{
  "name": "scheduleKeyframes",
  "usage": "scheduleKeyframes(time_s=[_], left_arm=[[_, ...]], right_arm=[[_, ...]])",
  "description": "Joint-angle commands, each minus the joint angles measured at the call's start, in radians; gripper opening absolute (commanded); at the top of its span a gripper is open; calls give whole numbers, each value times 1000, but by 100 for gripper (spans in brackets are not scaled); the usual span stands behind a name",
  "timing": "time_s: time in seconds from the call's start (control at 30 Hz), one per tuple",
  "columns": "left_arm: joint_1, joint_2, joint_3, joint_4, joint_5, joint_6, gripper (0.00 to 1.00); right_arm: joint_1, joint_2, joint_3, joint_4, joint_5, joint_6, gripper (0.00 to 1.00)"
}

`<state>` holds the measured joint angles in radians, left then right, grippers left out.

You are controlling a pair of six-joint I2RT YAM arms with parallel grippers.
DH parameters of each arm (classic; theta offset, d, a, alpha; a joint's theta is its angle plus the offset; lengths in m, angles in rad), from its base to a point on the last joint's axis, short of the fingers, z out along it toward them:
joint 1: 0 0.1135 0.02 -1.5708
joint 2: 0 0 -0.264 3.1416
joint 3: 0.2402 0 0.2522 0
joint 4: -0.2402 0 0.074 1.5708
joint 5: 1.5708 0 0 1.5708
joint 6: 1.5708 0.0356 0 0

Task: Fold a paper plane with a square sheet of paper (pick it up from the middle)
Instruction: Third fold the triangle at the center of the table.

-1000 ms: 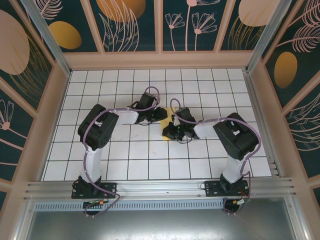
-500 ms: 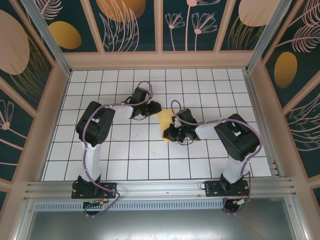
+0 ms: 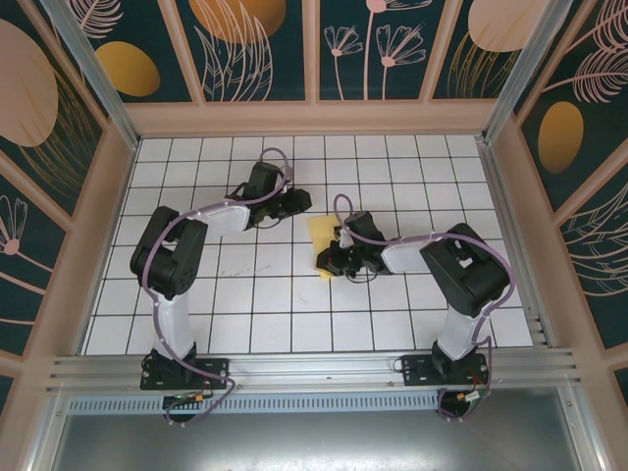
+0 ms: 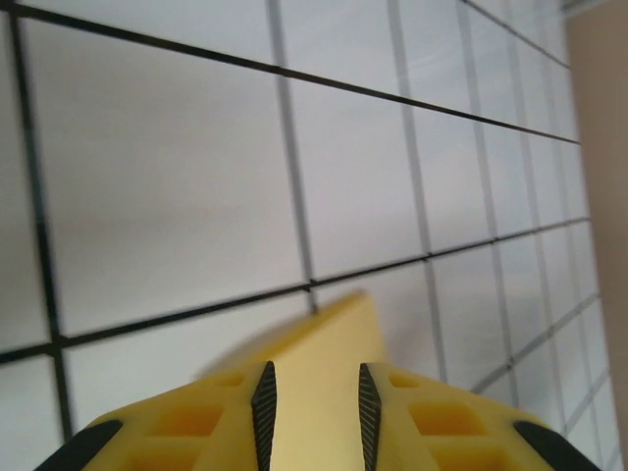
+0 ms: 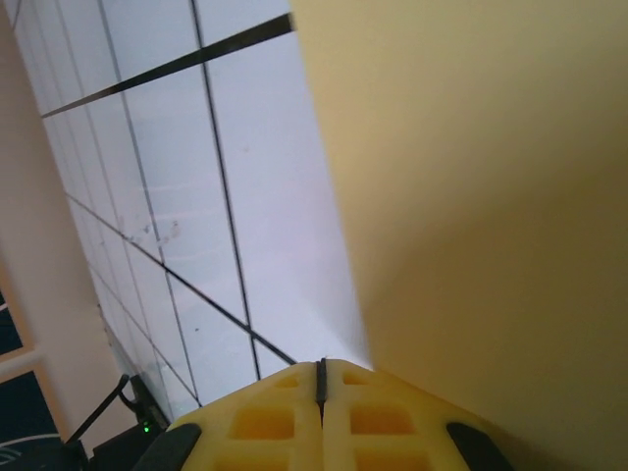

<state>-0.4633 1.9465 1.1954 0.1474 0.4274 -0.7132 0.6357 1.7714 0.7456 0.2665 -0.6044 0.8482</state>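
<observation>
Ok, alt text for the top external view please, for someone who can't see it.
A yellow paper sits near the middle of a white gridded table, with the right end effector down at its near edge. The left end effector is just beyond the paper's far left corner, apparently clear of it.

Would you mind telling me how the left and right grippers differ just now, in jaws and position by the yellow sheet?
The left gripper has its jaws apart; the right gripper has them shut. The left gripper sits off the square sheet of paper, past its far left corner; the right gripper is at its near edge. Both have yellow fingers.
</observation>
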Motion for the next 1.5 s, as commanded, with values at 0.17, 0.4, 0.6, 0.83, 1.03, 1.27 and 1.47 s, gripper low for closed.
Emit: scheduleKeyframes(time_s=[0.17,0.4,0.6,0.83,1.03,1.27,1.47], left_arm=[[-117,-2,-69,53,31,-41,29],[-124,56,-13,-45,-64,-19,29],[-123,88,0,-63,-91,-12,29],[-124,94,3,-77,-101,-3,29],[-124,101,4,-83,-95,7,30],[-123,118,7,-90,-92,19,30],[-123,136,23,-107,-75,43,30]], right_arm=[[-83,-272,-68,-130,144,-70,18],[-222,-235,-96,-138,118,-120,23],[-244,-160,-38,-155,137,-175,28],[-254,-75,11,-141,119,-202,30],[-255,-26,18,-116,60,-199,31],[-251,-8,4,-93,9,-192,31],[-250,-31,-10,-41,-23,-157,30]])
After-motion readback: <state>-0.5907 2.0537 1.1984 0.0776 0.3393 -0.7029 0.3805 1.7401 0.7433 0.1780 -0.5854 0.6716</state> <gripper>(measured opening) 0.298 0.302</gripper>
